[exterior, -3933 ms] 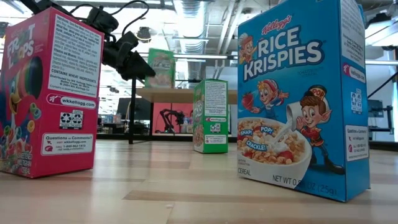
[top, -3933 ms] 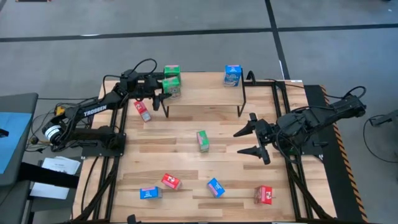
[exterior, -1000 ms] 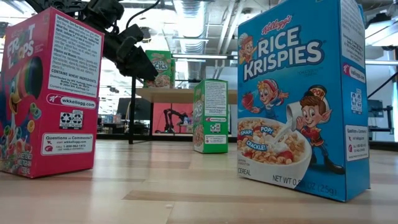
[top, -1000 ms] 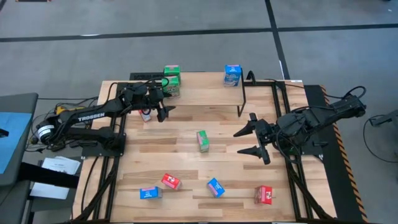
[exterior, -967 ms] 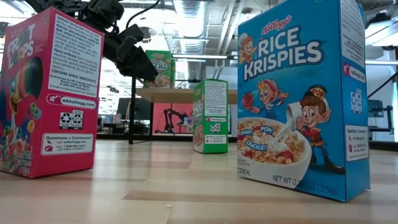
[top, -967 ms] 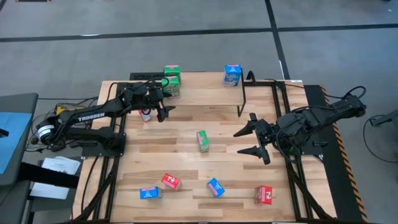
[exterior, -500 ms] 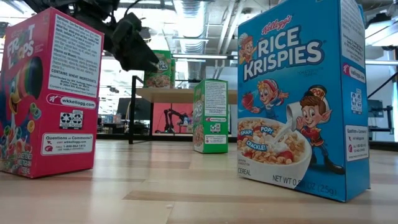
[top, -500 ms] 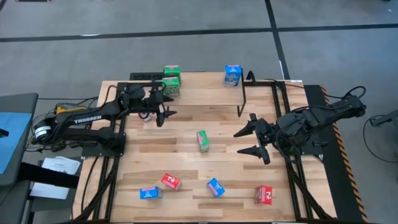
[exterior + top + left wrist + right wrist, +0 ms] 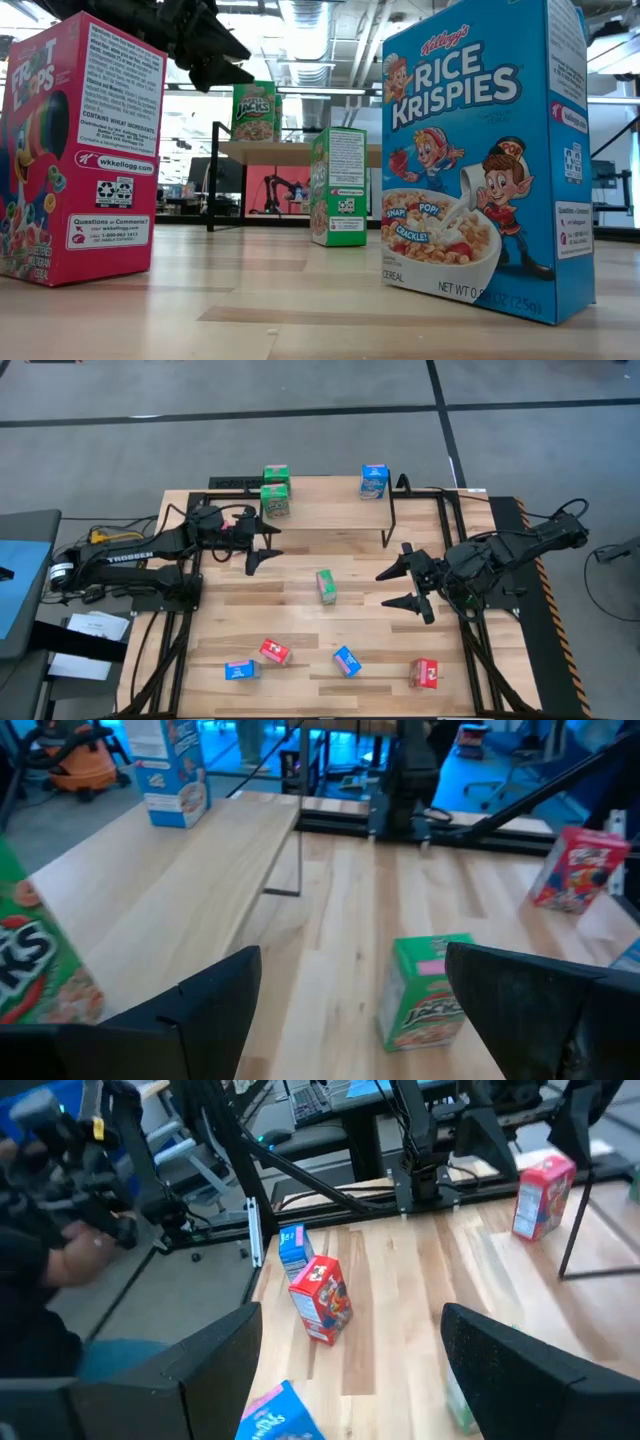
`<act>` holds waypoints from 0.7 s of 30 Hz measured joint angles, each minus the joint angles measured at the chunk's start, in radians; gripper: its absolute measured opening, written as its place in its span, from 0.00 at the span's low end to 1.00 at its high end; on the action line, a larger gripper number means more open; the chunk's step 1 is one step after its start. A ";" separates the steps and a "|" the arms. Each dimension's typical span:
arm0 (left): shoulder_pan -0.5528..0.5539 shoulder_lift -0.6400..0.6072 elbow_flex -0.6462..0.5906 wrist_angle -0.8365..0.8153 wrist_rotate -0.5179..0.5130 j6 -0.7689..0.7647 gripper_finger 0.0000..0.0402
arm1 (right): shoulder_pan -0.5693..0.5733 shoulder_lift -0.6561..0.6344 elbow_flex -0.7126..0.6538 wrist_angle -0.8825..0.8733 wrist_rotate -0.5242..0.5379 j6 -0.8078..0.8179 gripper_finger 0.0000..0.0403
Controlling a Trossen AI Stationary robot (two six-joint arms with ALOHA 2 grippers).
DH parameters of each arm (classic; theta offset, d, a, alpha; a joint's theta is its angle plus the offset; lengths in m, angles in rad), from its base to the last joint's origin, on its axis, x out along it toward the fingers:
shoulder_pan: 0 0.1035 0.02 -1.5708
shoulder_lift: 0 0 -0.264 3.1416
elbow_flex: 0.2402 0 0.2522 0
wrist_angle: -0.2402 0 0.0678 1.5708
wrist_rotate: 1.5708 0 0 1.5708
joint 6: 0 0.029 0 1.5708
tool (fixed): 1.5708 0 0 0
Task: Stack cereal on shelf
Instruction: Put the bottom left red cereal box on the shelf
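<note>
Cereal boxes: two green [image 9: 275, 490] and one blue [image 9: 373, 481] on the shelf [image 9: 330, 510], a green one [image 9: 325, 586] mid-table; left gripper [image 9: 262, 545] spread, empty, beside the shelf's left end; right gripper [image 9: 400, 588] spread, waiting right.

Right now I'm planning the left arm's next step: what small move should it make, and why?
Probably swing the left gripper toward the green cereal box standing alone mid-table. Its jaws stand open and empty beside the shelf, which already holds two green boxes and a blue box. That box looks nearest.
</note>
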 joint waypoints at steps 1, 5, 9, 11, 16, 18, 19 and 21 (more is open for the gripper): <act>-0.008 0.000 0.000 0.002 0.002 0.000 0.76 | 0.005 0.000 0.000 -0.001 -0.001 -0.016 0.83; -0.041 0.000 0.000 0.000 0.029 -0.018 0.76 | 0.019 0.000 0.000 0.000 -0.003 -0.028 0.86; -0.081 0.001 0.001 -0.009 0.070 -0.045 0.76 | 0.033 0.000 0.000 0.000 -0.003 -0.028 0.86; -0.105 0.001 0.001 -0.012 0.100 -0.046 0.76 | 0.039 0.000 0.000 0.000 -0.003 -0.028 0.86; -0.180 0.001 0.001 -0.005 0.164 -0.043 0.76 | 0.044 0.000 0.000 0.000 -0.003 -0.029 0.86; -0.215 0.001 0.001 0.023 0.193 -0.037 0.76 | 0.044 0.000 0.000 0.000 -0.003 -0.029 0.86; -0.233 0.001 0.001 0.044 0.201 -0.036 0.76 | 0.044 0.000 0.000 0.000 -0.003 -0.029 0.86; -0.267 0.003 0.002 0.090 0.209 -0.040 0.76 | 0.044 0.000 0.000 -0.001 -0.003 -0.029 0.86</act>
